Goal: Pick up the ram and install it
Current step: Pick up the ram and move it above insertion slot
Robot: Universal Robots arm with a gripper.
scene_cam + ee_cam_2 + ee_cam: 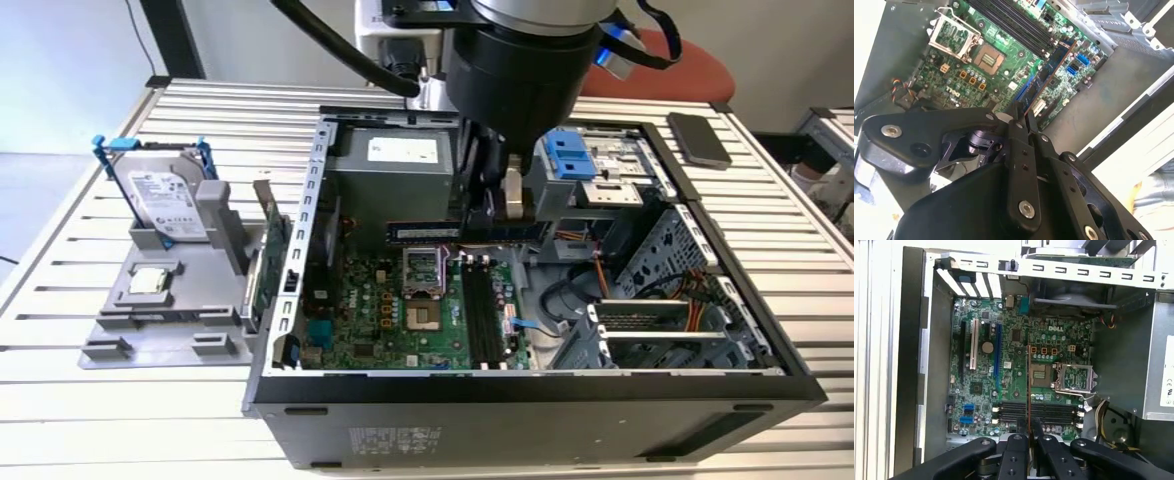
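While the arm [521, 70] blocks part of the case [534, 400], pincer [1030, 429] clamped on ram [1028, 385], ram edge-on over motherboard [1014, 355].

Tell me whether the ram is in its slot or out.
Out: the gripper holds the ram above the motherboard, crosswise to the empty memory slots.

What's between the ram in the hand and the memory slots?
Nothing solid: in the first wrist view the ram, held edge-on by the hand, hangs over the memory slots with bare air between.
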